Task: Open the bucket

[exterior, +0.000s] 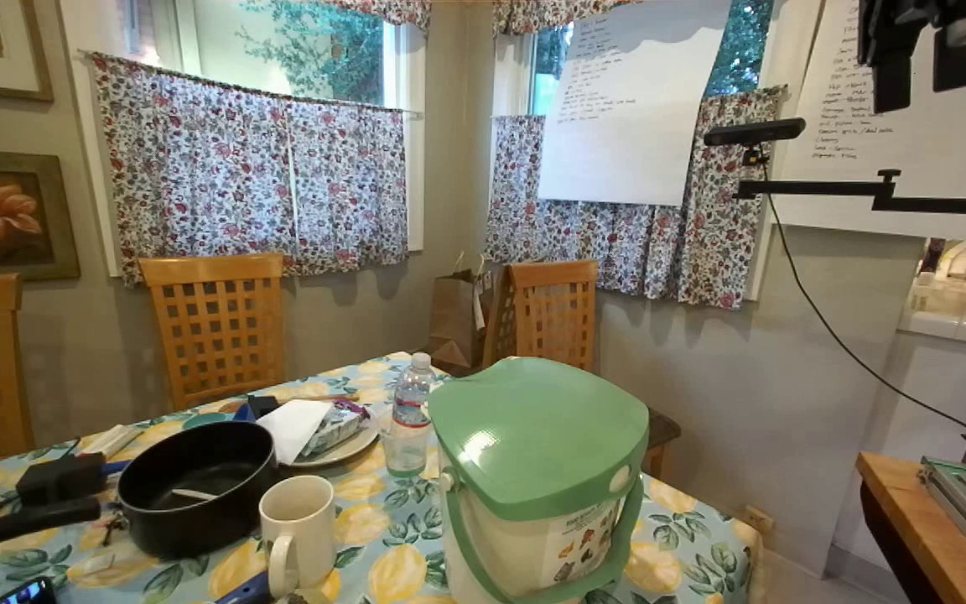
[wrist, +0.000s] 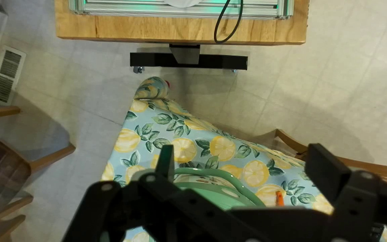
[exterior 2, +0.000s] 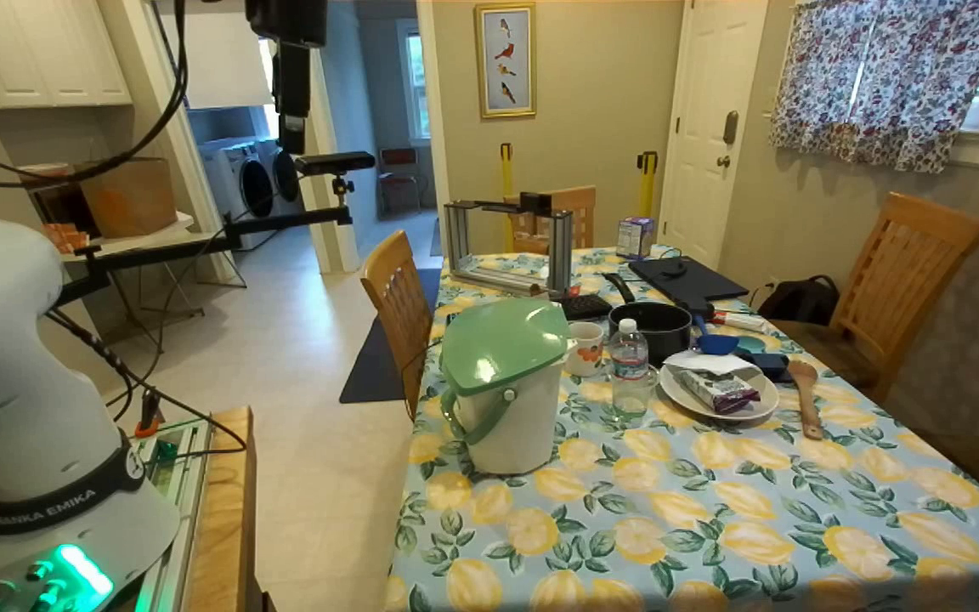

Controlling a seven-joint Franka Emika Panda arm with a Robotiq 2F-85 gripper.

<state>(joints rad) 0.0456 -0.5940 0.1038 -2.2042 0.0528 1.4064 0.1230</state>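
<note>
The bucket is a large cream-white bin (exterior: 525, 537) with a green lid (exterior: 542, 428) that sits down on its rim. It stands upright on the table, also in an exterior view (exterior 2: 513, 433). Its green handle (exterior: 630, 528) hangs down along the body. My gripper (exterior: 925, 94) is high above the table and apart from the bucket; it also shows at the top of an exterior view (exterior 2: 292, 132). In the wrist view my gripper (wrist: 243, 158) has its black fingers spread wide with nothing between them. The bucket (wrist: 213, 195) shows below, partly hidden by the gripper.
Beside the bucket stand a water bottle (exterior 2: 629, 365), a white mug (exterior 2: 585, 347), a black pan (exterior 2: 655, 327) and a plate with packets (exterior 2: 753, 404). A camera on a black bracket (exterior 2: 285, 221) juts out near the arm. A metal frame (exterior 2: 559, 251) stands on the table, and chairs surround the table.
</note>
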